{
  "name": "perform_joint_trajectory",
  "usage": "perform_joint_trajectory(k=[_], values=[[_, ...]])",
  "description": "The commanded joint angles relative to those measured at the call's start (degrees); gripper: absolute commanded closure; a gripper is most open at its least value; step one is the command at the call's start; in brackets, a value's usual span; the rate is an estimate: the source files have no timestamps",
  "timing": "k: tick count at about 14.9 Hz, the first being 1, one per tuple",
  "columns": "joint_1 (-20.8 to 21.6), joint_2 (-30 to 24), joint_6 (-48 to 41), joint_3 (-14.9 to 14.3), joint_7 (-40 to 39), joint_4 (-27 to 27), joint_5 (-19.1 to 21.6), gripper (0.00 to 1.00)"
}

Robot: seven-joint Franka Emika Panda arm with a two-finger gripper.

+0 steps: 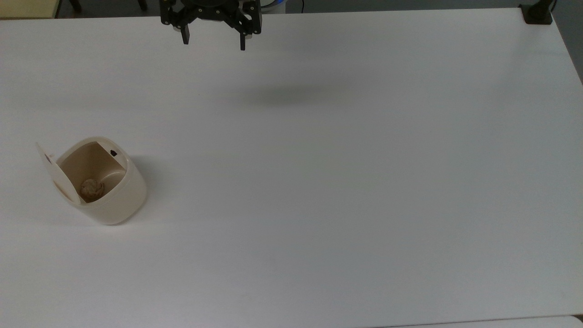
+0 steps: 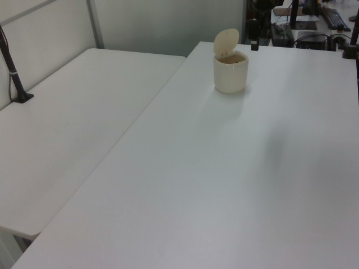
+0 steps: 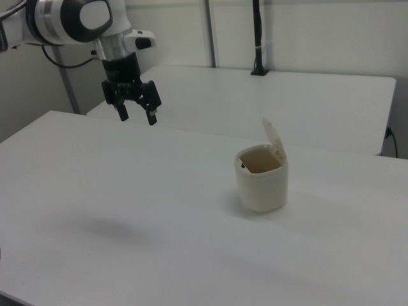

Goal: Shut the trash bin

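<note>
1. The trash bin (image 1: 109, 196) sits on the white surface (image 1: 341, 182) at about 9 o'clock in the top view, close to the top view's left edge.
2. It is a cream, rounded tub standing upright, and its lid (image 1: 54, 171) is swung open, standing up from the rim on the top view's left side of the tub.
3. In the left view the trash bin (image 2: 230, 73) stands at about 12 o'clock, far up the surface (image 2: 224, 185), with the lid (image 2: 226, 41) raised above the opening.
4. In the right view the trash bin (image 3: 262, 183) is at about 3 o'clock, the lid (image 3: 274, 141) tilted up and back at the right view's right of the rim.
5. A small black latch button (image 1: 113, 153) shows on the inner rim opposite the lid.
6. A crumpled brownish wad (image 1: 92, 188) lies in the bottom of the tub.
7. The end effector (image 1: 213, 44) hangs in the air at 12 o'clock in the top view, fingers spread apart and holding nothing.
8. In the right view the end effector (image 3: 137, 117) is at about 10 o'clock, above the surface (image 3: 127, 210) and well apart from the bin.
9. Its shadow (image 1: 284, 95) falls on the surface below it.
</note>
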Motion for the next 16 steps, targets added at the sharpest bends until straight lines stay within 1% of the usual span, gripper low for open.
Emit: perform_joint_trajectory(k=[1,7,8,9,10,11,12,13,14,15,16], values=[[0.5,-2.1,-1.1,-0.3,-0.5,-1.7,-0.7,0.0],[0.6,-1.9,-0.9,-0.3,-1.2,-1.7,-0.7,0.0],[0.6,-1.8,-0.8,-0.3,-1.4,-1.7,-0.7,0.02],[0.5,-1.8,-0.8,-0.3,-2.2,-1.7,-0.7,0.12],[0.4,-1.8,-0.8,-0.3,-3.5,-1.7,-0.7,0.24],[0.3,-1.8,-0.9,-0.3,-5.0,-1.7,-0.7,0.44],[0.3,-1.8,-0.8,-0.3,-5.0,-1.7,-0.7,0.54],[0.3,-1.7,-0.8,-0.3,-5.0,-1.7,-0.6,0.61],[0.4,-1.7,-0.7,-0.3,-5.0,-1.7,-0.6,0.64],[0.4,-1.6,-0.6,-0.3,-5.0,-1.7,-0.7,0.72],[0.3,-1.5,-0.5,-0.3,-5.0,-1.6,-0.7,0.77]])
